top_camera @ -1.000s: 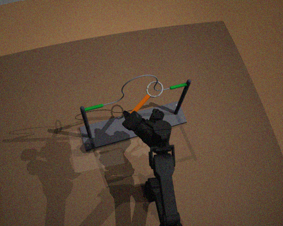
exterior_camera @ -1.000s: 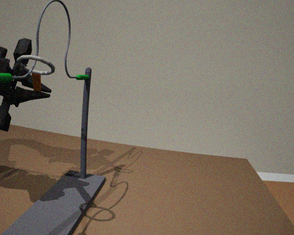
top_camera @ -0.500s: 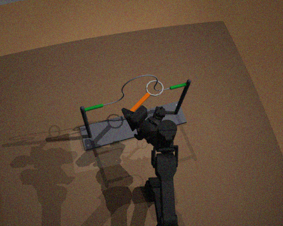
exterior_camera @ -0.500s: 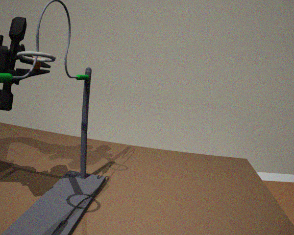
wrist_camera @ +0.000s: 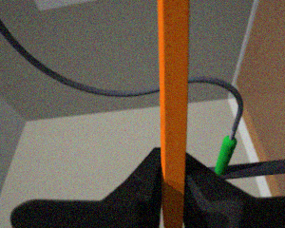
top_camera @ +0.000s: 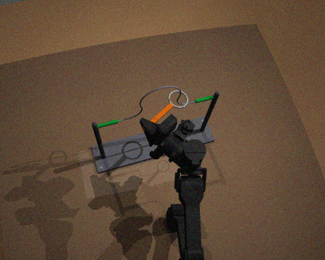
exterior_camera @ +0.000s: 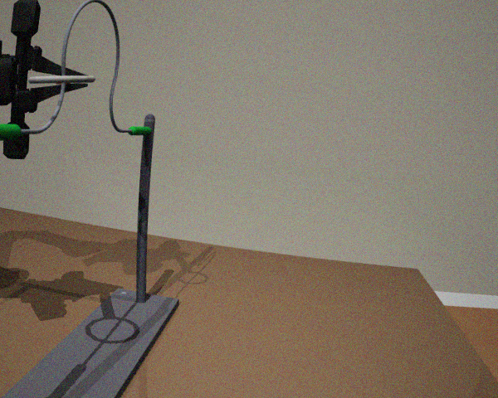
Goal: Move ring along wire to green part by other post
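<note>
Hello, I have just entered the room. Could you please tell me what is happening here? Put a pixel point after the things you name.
A black robot arm has its gripper point(top_camera: 154, 123) point(exterior_camera: 87, 80) point(wrist_camera: 166, 154) shut on the orange handle point(top_camera: 162, 113) point(wrist_camera: 174, 81) of a pale ring point(top_camera: 169, 95) point(exterior_camera: 80, 79). The ring is around the thin grey wire point(top_camera: 157, 89) point(exterior_camera: 117, 51) point(wrist_camera: 119, 94), which bends between two posts with green parts beside them. In the top view, the ring is nearer the right-hand post point(top_camera: 210, 111), off the green part there. It has not reached the other post's green part point(top_camera: 108, 123).
</note>
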Available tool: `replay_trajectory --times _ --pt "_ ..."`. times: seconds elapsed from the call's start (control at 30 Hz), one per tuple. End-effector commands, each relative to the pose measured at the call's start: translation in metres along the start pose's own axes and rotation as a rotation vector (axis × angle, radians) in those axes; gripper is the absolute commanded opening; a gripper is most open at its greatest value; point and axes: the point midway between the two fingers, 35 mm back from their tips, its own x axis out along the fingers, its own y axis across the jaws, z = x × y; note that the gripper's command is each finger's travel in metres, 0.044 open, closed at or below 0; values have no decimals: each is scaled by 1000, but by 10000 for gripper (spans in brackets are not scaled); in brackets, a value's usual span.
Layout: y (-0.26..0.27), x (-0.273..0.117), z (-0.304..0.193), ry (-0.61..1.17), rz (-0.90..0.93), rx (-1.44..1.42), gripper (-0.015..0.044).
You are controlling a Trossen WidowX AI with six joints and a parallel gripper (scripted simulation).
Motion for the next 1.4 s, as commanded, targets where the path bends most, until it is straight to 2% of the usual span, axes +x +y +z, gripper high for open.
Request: replay_trajectory --times 0.0,0.47,1.37 --pt "10 0 1 4 17 30 -150" --pt "19 -1 2 3 -6 2 -150" --pt "2 -2 5 -12 -219 -342 -150"
